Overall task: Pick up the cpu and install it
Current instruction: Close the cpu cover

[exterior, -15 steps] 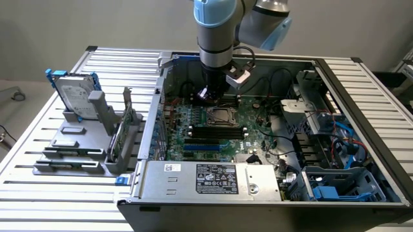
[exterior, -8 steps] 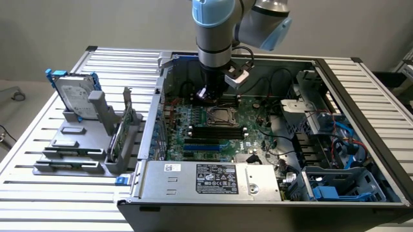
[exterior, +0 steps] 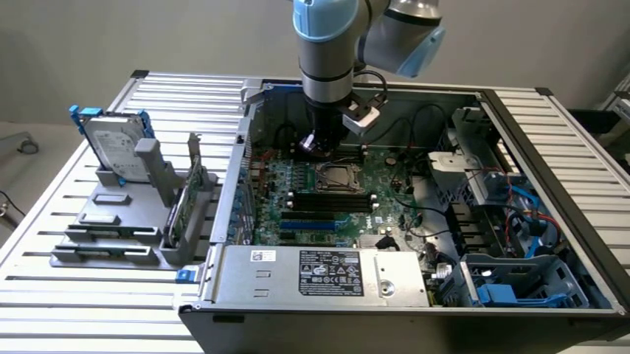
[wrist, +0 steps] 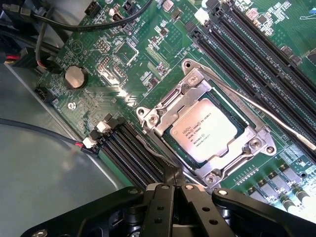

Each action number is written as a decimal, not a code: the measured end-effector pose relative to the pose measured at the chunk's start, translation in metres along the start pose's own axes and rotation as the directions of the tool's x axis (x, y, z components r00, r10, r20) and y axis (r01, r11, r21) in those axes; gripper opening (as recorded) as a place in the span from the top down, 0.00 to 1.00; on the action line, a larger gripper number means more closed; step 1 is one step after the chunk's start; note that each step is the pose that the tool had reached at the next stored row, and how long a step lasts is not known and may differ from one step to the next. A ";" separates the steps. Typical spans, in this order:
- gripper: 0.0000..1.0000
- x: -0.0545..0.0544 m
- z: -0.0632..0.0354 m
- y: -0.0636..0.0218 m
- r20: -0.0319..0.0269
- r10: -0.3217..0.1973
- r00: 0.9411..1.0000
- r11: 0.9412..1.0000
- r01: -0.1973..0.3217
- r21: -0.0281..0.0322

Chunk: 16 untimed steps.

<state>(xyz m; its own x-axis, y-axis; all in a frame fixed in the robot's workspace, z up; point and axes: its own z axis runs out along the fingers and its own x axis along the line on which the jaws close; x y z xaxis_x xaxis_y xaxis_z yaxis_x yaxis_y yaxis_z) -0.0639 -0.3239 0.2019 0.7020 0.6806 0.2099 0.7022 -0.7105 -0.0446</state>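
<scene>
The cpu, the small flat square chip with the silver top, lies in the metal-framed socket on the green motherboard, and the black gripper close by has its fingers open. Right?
Not quite: the wrist view shows the black gripper with its fingers shut together, holding nothing. The rest holds: the silver-topped cpu lies in the metal-framed socket on the green motherboard, with the gripper close by.

Lighting even and diffuse. Case (exterior: 539, 144) interior dim at far wall. Glare on motherboard (wrist: 89, 106) and cpu (wrist: 207, 131).
</scene>
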 end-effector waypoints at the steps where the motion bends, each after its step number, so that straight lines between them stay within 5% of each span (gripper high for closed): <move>1: 0.89 0.000 0.0001 0.0000 0.000 0.000 1.000 1.000 0.000 0.000; 16: 0.89 0.000 0.0015 0.0005 -0.001 0.000 1.000 1.000 0.000 0.002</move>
<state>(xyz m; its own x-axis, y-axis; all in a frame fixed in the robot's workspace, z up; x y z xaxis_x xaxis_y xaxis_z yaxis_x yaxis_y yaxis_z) -0.0632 -0.3238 0.2004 0.7016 0.6806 0.2114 0.7027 -0.7100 -0.0462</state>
